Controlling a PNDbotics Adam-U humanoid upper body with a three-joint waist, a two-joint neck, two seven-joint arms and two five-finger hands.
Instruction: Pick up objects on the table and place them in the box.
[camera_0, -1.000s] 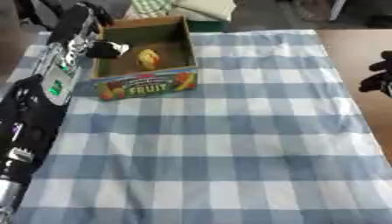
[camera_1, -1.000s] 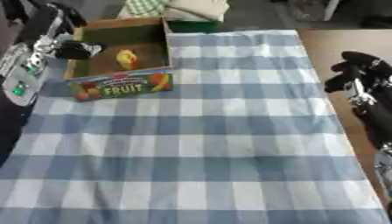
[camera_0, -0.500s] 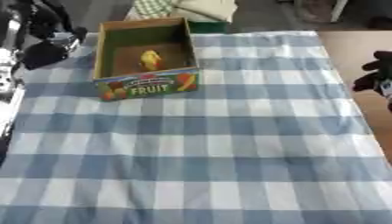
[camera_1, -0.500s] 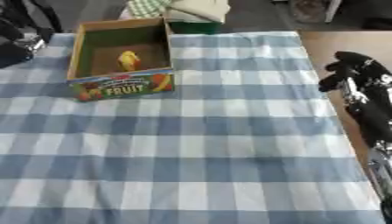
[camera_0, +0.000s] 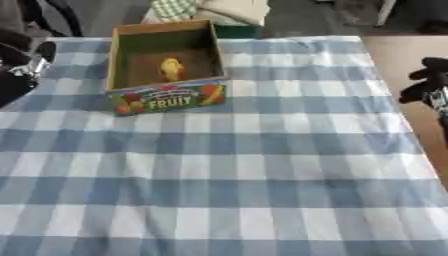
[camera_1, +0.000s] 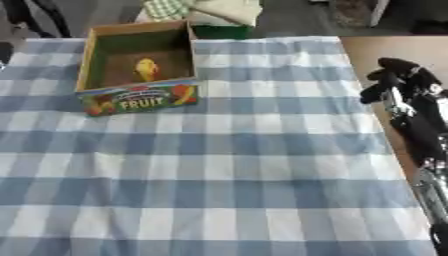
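Curled black fingers mark the right hand, which hangs off the right edge of the surface, over the bare brown strip beside the cloth, with nothing held in it; its dark arm with silver joints runs down the right side of the right eye view toward the lower corner. Across the picture, the left hand shows only as a dark, blurred shape with a bit of silver at the left edge of the left eye view, just left of the box, and whether its fingers are apart or together I cannot tell. Between the two hands lies a blue-and-white checked cloth that covers the surface. On the cloth's far left part stands the box, an open cardboard tray with a green and brown inside and a coloured front panel that reads FRUIT among pictures of fruit. Inside the box, toward its middle, lies a small yellow object with a touch of orange or red on it. Beyond the box, past the far edge of the cloth, sit a pale folded cloth and a green-checked one.
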